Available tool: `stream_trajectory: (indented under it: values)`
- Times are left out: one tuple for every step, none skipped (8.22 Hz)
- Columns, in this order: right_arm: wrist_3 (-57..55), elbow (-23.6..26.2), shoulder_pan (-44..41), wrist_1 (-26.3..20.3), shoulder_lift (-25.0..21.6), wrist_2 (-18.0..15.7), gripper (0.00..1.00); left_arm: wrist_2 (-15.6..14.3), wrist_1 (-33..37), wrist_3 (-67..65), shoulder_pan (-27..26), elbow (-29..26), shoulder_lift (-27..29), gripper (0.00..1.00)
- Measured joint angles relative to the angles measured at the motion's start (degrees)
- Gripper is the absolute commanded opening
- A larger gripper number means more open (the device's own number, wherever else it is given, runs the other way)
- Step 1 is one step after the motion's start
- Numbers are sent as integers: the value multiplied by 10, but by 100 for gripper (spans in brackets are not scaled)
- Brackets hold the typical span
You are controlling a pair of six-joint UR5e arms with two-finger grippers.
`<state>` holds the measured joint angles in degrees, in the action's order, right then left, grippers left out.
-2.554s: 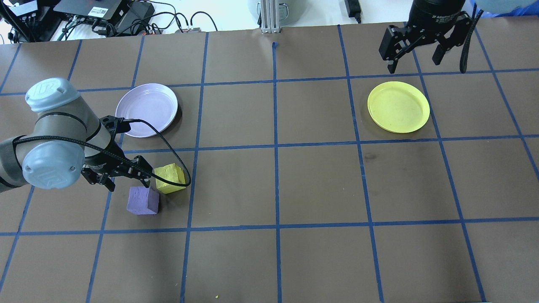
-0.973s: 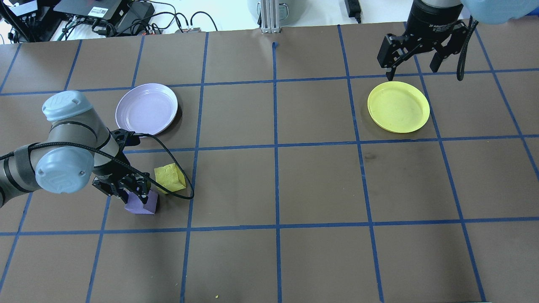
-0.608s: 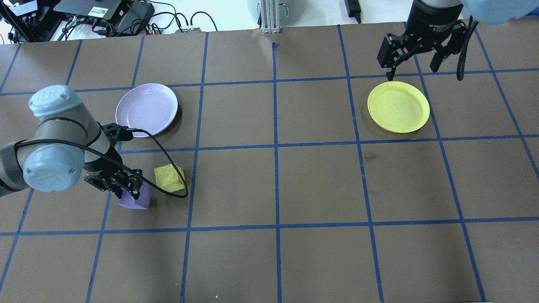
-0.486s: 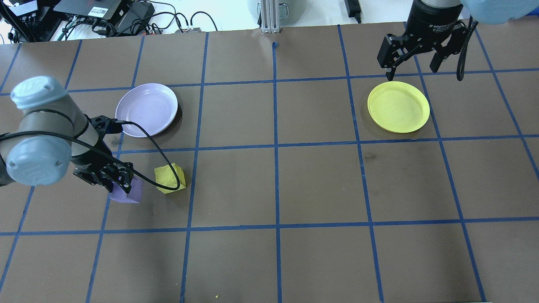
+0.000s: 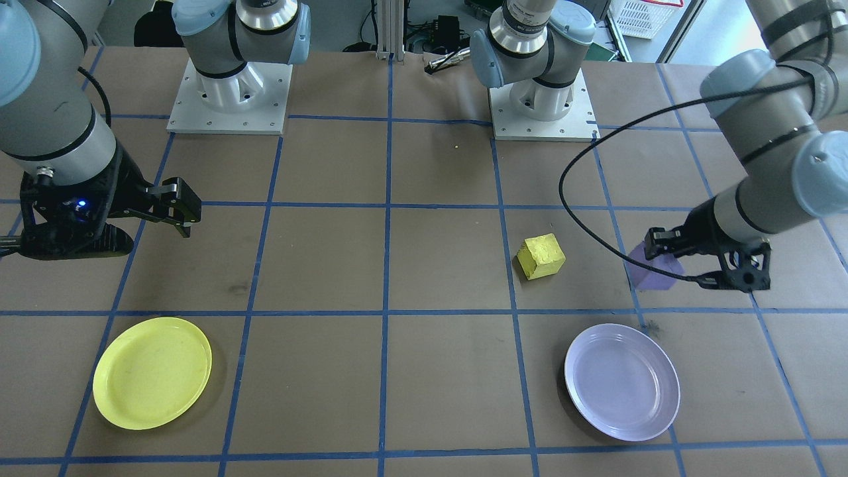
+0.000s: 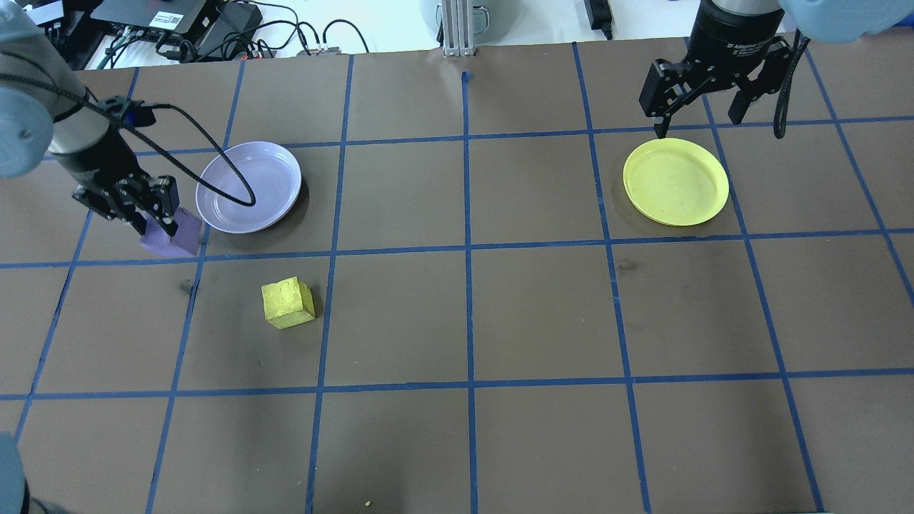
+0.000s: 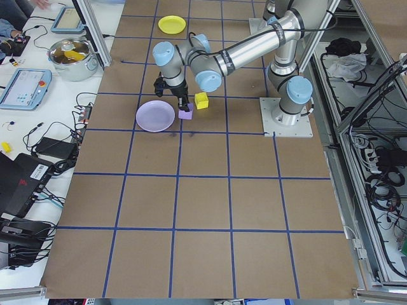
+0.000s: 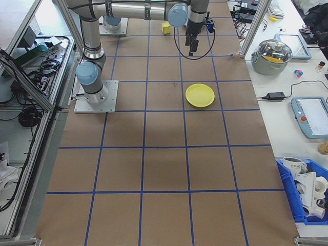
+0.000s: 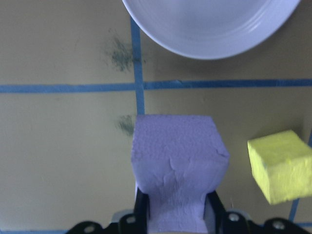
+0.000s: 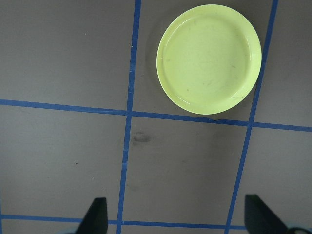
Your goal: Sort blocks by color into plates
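Left fingers [image 9: 178,214] carried the purple block [image 9: 175,161] toward the lavender plate [image 6: 248,187], pinching it; right fingers [image 6: 701,107] spread, empty.

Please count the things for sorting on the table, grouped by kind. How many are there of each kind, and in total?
Blocks: 2, a yellow block and a purple block held in the left gripper.
Plates: 2, a yellow plate and a lavender plate.
Total: 4

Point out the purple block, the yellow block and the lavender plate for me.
purple block [image 9: 175,146]: left wrist view, its top face.
yellow block [image 6: 287,303]: overhead view, middle of the cube.
lavender plate [image 5: 621,382]: front-facing view, bare centre of the dish.
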<state>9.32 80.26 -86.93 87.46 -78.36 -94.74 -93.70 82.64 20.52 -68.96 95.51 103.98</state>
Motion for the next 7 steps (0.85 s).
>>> stream_trajectory:
  values:
    - [0,0,0,0,0,0,100,1,19,-6,-10,-76,49,0]
    - [0,1,0,1,0,0,100,2,37,-26,-27,-139,88,0]
    - [0,1,0,1,0,0,100,6,44,-51,-43,-177,119,0]
    - [0,1,0,1,1,0,100,20,43,-72,-52,-195,145,0]
    - [0,1,0,1,1,0,100,31,36,-80,-54,-202,166,7]
    - [0,1,0,1,1,0,100,34,23,-83,-54,-204,178,34]
    - [0,1,0,1,1,0,100,35,13,-85,-55,-205,187,47]
